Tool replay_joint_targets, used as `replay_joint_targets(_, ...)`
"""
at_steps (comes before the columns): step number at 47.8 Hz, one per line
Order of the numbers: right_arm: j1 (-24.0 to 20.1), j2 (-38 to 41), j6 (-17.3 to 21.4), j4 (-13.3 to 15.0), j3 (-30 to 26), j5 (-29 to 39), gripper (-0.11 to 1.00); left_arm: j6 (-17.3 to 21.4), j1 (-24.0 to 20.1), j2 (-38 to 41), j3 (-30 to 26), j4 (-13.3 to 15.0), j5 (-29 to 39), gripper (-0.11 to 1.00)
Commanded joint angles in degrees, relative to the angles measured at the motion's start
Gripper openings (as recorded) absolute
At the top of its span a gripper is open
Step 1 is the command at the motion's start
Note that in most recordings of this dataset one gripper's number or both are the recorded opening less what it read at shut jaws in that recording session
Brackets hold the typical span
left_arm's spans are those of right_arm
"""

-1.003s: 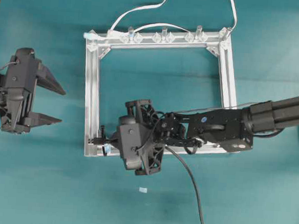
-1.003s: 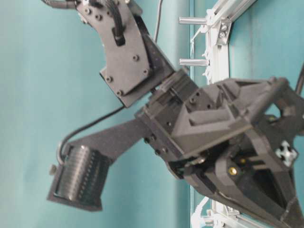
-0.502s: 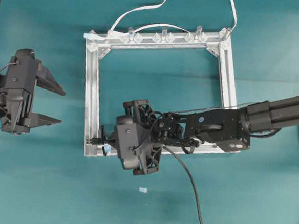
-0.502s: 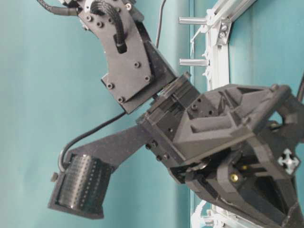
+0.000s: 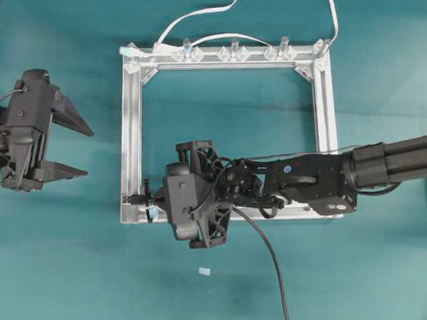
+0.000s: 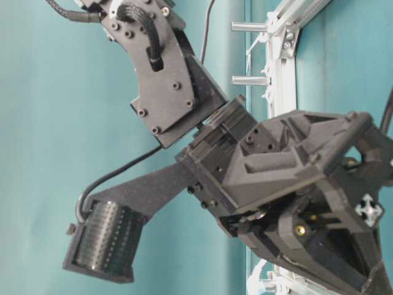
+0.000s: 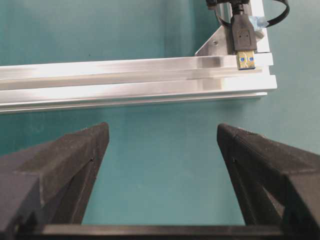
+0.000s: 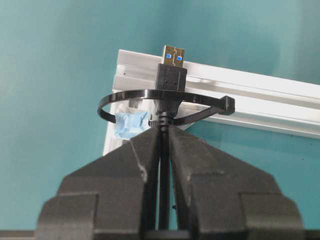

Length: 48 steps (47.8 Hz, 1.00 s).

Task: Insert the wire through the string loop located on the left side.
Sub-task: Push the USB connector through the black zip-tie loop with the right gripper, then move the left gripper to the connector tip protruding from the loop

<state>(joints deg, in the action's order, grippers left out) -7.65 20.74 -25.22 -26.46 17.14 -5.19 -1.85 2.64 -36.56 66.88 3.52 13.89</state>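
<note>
The wire (image 8: 171, 76) is a black cable ending in a black plug with a gold tip. My right gripper (image 8: 164, 131) is shut on it just behind the plug. The plug pokes through the string loop (image 8: 140, 95), a thin dark band with light-blue tape (image 8: 131, 124) at its base, over the aluminium frame's near-left corner (image 5: 127, 214). In the overhead view my right gripper (image 5: 154, 200) is at that corner and the wire (image 5: 275, 270) trails to the bottom edge. My left gripper (image 5: 81, 151) stands open left of the frame. From the left wrist, my open left gripper (image 7: 162, 135) faces the plug (image 7: 245, 37).
The square aluminium frame (image 5: 132, 125) lies mid-table. Clear clips (image 5: 232, 54) and white cables (image 5: 202, 13) sit along its far rail. A small pale scrap (image 5: 204, 271) lies on the teal table below my right wrist.
My right gripper has shifted slightly left with the wire, bringing the plug closer over the frame's corner. The left gripper has not moved.
</note>
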Motion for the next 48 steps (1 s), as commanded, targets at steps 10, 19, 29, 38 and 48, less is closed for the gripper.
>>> replay_joint_targets(10,-0.09,-1.14,-0.18,0.18,-1.58,-0.44,0.1,-0.35,2.37,-0.09,-0.7,0.0,-0.26,0.91)
replay_joint_targets(19,-0.09,-1.14,-0.18,0.18,-1.58,-0.53,0.1,-0.62,7.65,-0.09,-0.97,0.09,-0.26,0.91)
replay_joint_targets(29,-0.09,-1.14,-0.18,0.18,-1.58,-0.53,0.1,-3.08,12.92,0.0,-0.88,0.09,-0.26,0.91)
replay_joint_targets(38,-0.09,-1.14,-0.18,0.26,-1.58,-0.53,0.1,-5.98,13.71,0.0,-0.7,0.09,-0.26,0.91)
replay_joint_targets(48,-0.09,-1.05,-0.18,0.18,-1.58,-0.62,0.1,-6.06,13.71,0.62,-1.23,0.09,-0.79,0.91)
